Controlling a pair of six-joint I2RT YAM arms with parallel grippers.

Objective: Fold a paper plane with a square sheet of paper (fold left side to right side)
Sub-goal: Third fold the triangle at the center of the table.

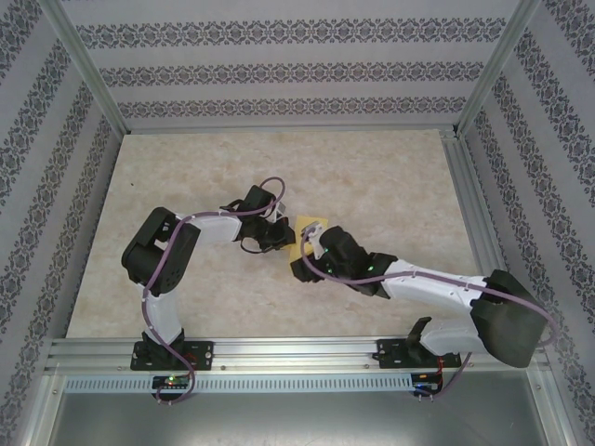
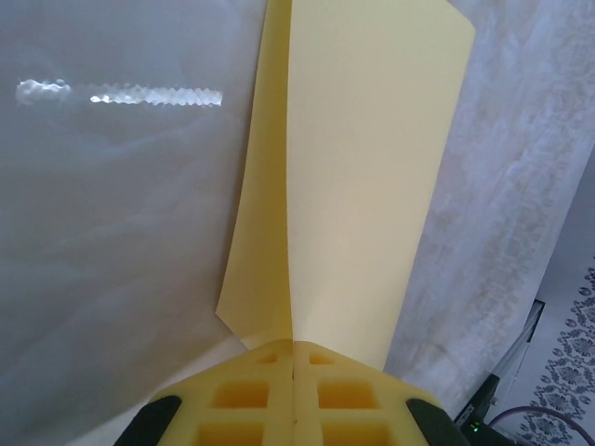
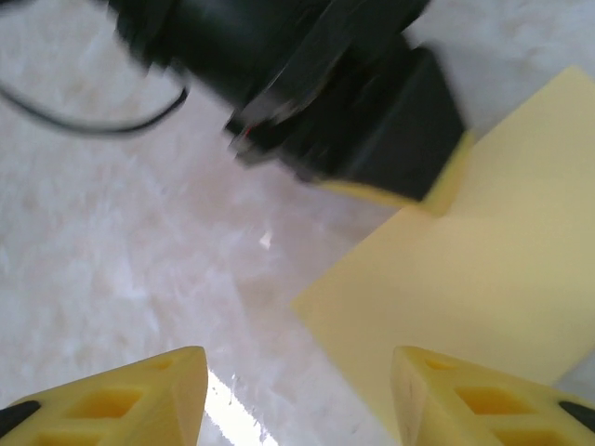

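The square sheet of paper [image 2: 363, 167] is pale yellow and partly lifted. It stands as two flaps meeting along a crease. My left gripper [image 2: 293, 346] is shut on the sheet's near edge at that crease. From above, the left gripper [image 1: 282, 234] and the right gripper [image 1: 314, 243] meet over the sheet [image 1: 310, 225] at the middle of the table. My right gripper [image 3: 297, 390] is open, and nothing sits between its yellow fingers [image 3: 167, 395]. A corner of the sheet [image 3: 465, 279] lies just ahead of its right finger. The left gripper's black body [image 3: 325, 84] hangs at the sheet's left edge.
The beige marbled tabletop [image 1: 204, 177] spreads around the arms inside an aluminium frame [image 1: 279, 353]. Patterned walls [image 1: 279, 74] stand on three sides. A purple cable [image 1: 270, 186] loops off the left wrist.
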